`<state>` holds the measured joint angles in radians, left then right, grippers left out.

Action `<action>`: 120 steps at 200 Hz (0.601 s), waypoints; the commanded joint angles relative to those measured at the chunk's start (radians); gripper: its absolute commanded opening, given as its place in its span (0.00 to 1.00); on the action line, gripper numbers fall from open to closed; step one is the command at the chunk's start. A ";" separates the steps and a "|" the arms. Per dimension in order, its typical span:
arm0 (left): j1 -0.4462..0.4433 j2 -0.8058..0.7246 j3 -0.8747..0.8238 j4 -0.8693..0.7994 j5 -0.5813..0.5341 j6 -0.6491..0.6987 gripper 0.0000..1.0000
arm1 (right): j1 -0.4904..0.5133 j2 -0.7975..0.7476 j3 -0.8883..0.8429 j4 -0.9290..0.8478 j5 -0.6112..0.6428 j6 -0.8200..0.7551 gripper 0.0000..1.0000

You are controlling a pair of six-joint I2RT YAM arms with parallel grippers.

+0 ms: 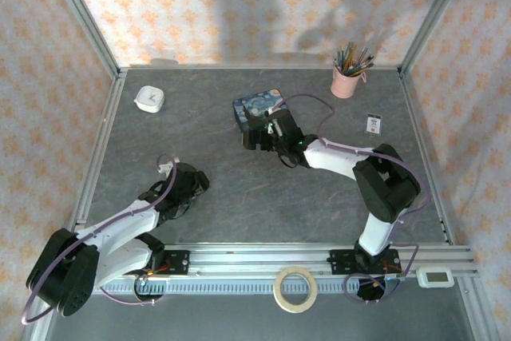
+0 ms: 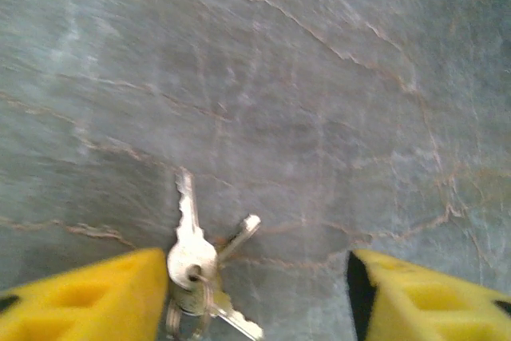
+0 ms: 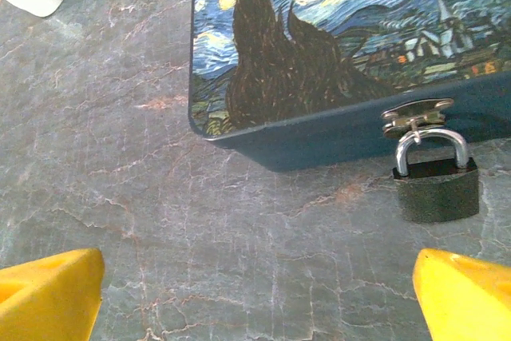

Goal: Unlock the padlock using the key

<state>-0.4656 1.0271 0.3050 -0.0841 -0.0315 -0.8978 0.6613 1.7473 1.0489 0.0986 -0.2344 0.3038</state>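
A bunch of silver keys (image 2: 194,261) on a ring lies flat on the grey table, one key pointing away from me. My left gripper (image 2: 257,277) is low over it, open, and the key heads rest against its left finger (image 2: 96,297); the right finger stands well apart from them. The small dark grey padlock (image 3: 436,188) hangs by its shackle from the hasp (image 3: 415,114) on the front of the blue starry-night box (image 3: 335,29). My right gripper (image 3: 257,281) is open just in front of the box, with the padlock ahead and to the right of it.
In the top view the left gripper (image 1: 190,184) is at the left-centre and the right gripper (image 1: 257,135) is by the box (image 1: 257,108). A pink pencil cup (image 1: 345,79), a white object (image 1: 149,99), a small card (image 1: 372,123) and a tape roll (image 1: 295,287) stand around.
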 commanded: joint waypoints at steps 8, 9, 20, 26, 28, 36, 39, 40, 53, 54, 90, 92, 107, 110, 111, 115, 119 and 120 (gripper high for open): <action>-0.061 0.059 -0.012 0.077 0.012 -0.074 0.46 | 0.004 -0.046 -0.015 0.014 0.058 -0.002 0.98; -0.063 0.062 -0.010 0.078 0.012 -0.074 0.46 | 0.004 -0.046 -0.015 0.014 0.058 -0.002 0.98; -0.076 0.092 0.003 0.087 0.005 -0.075 0.39 | 0.005 -0.053 -0.018 0.010 0.069 -0.005 0.98; -0.084 0.110 0.009 0.096 0.004 -0.074 0.34 | 0.004 -0.056 -0.021 0.011 0.073 -0.006 0.98; -0.086 0.114 0.011 0.099 0.004 -0.074 0.32 | 0.004 -0.057 -0.022 0.010 0.075 -0.006 0.98; -0.094 0.134 0.019 0.113 0.008 -0.074 0.28 | 0.004 -0.063 -0.025 0.010 0.079 -0.009 0.98; -0.098 0.141 0.024 0.120 0.010 -0.074 0.27 | 0.004 -0.064 -0.026 0.010 0.080 -0.011 0.98; -0.099 0.144 0.024 0.123 0.012 -0.074 0.27 | 0.004 -0.065 -0.027 0.010 0.081 -0.012 0.98; -0.120 0.175 0.042 0.158 0.018 -0.073 0.27 | 0.004 -0.069 -0.029 0.006 0.084 -0.015 0.98; -0.122 0.178 0.043 0.162 0.018 -0.074 0.27 | 0.004 -0.069 -0.029 0.006 0.085 -0.015 0.98; -0.182 0.314 0.131 0.272 0.056 -0.080 0.27 | 0.004 -0.076 -0.037 0.000 0.075 -0.026 0.98; -0.183 0.321 0.137 0.277 0.059 -0.083 0.27 | 0.004 -0.077 -0.038 0.001 0.073 -0.026 0.97; -0.190 0.344 0.165 0.301 0.077 -0.098 0.30 | 0.006 -0.086 -0.048 -0.006 0.051 -0.040 0.96; -0.190 0.341 0.168 0.304 0.074 -0.101 0.32 | 0.006 -0.087 -0.047 -0.008 0.048 -0.042 0.96; -0.191 0.339 0.168 0.304 0.073 -0.102 0.33 | 0.006 -0.089 -0.049 -0.010 0.047 -0.043 0.96; -0.190 0.334 0.172 0.303 0.066 -0.105 0.37 | 0.007 -0.092 -0.051 -0.015 0.043 -0.046 0.95; -0.189 0.323 0.173 0.298 0.056 -0.108 0.40 | 0.010 -0.093 -0.052 -0.020 0.039 -0.048 0.94; -0.189 0.320 0.174 0.296 0.052 -0.109 0.40 | 0.010 -0.094 -0.052 -0.021 0.038 -0.048 0.94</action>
<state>-0.6510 1.3643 0.4438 0.1596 0.0238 -0.9722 0.6617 1.6981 1.0164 0.0963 -0.1848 0.2832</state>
